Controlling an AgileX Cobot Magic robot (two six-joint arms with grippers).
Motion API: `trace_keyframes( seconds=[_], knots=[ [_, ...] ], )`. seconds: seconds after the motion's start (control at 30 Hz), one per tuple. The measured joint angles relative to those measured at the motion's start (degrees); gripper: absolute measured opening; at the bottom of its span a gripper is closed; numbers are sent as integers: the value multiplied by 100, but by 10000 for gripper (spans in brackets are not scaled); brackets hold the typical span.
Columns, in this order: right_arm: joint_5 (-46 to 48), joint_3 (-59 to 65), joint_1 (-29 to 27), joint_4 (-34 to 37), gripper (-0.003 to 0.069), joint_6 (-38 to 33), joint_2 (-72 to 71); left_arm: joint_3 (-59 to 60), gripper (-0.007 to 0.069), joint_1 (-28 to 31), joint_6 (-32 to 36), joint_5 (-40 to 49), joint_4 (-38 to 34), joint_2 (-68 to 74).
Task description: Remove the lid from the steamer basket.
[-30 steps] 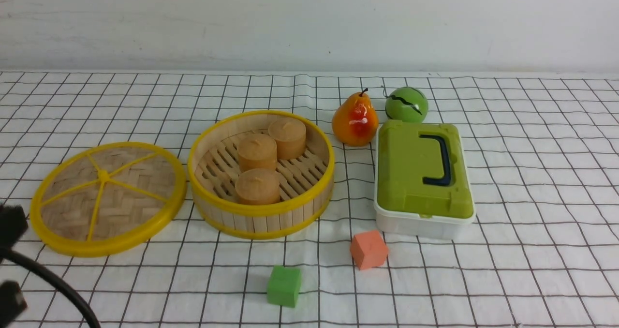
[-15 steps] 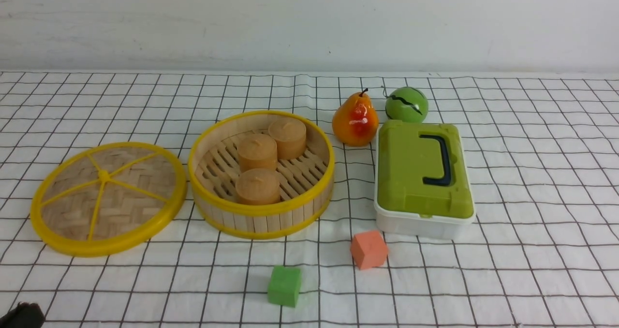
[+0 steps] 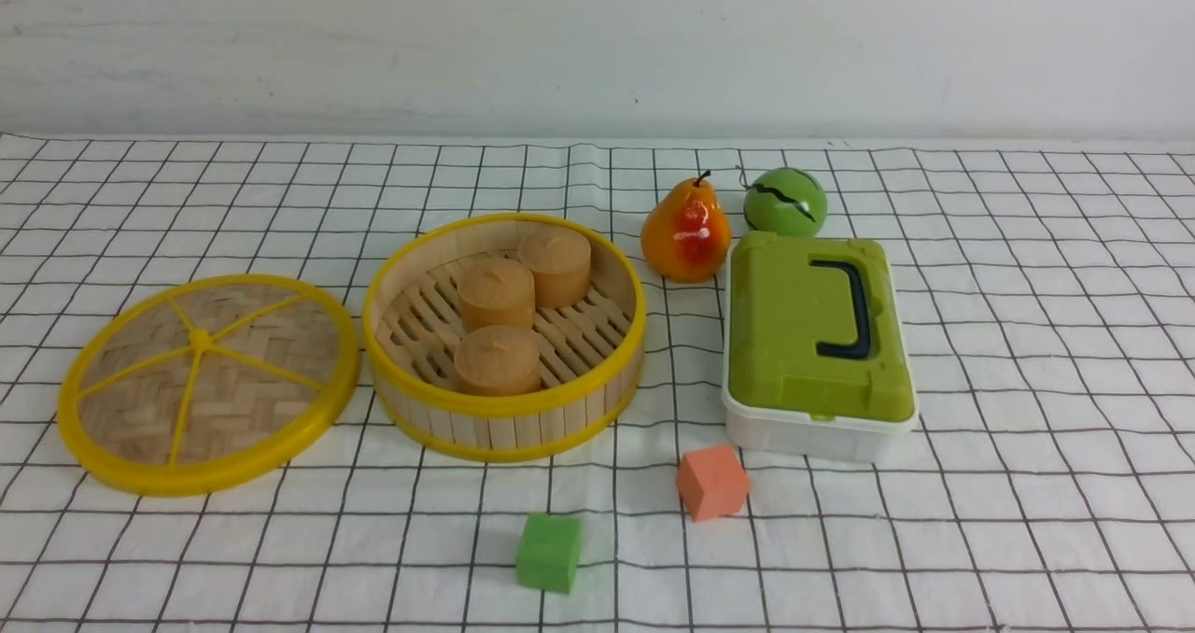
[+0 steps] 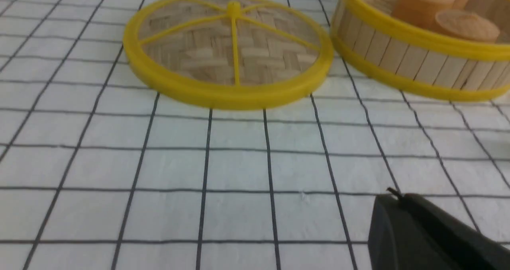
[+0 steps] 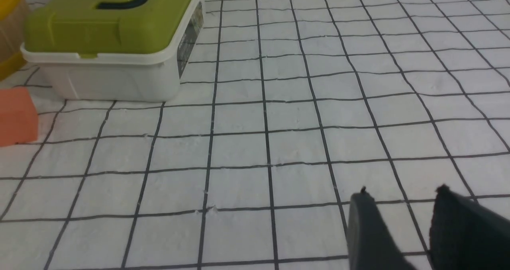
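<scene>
The lid [image 3: 207, 381] lies flat on the cloth, to the left of the steamer basket [image 3: 504, 409], its rim close beside the basket's wall. The basket is uncovered and holds three tan round buns [image 3: 497, 359]. Both show in the left wrist view: the lid [image 4: 227, 51] and the basket [image 4: 414, 59]. My left gripper [image 4: 392, 195] is shut and empty, hanging over bare cloth nearer the robot than the lid. My right gripper [image 5: 402, 193] is open and empty over bare cloth. Neither gripper shows in the front view.
A white box with a green lid [image 3: 817, 334] stands right of the basket and shows in the right wrist view [image 5: 107, 31]. A pear [image 3: 684, 232] and a green ball [image 3: 784, 201] sit behind it. An orange cube [image 3: 711, 481] and a green cube [image 3: 548, 551] lie in front.
The left gripper, seen at the front view's lower left a second ago, has drawn back out of that view. The lid and basket have not moved.
</scene>
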Motion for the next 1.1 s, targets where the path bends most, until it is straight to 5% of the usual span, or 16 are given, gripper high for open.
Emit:
trace_keyframes(
  seconds=[1.1],
  knots=[
    [0,0,0,0,240,0,0,0,-13,-29,366,64,-125,0]
  ],
)
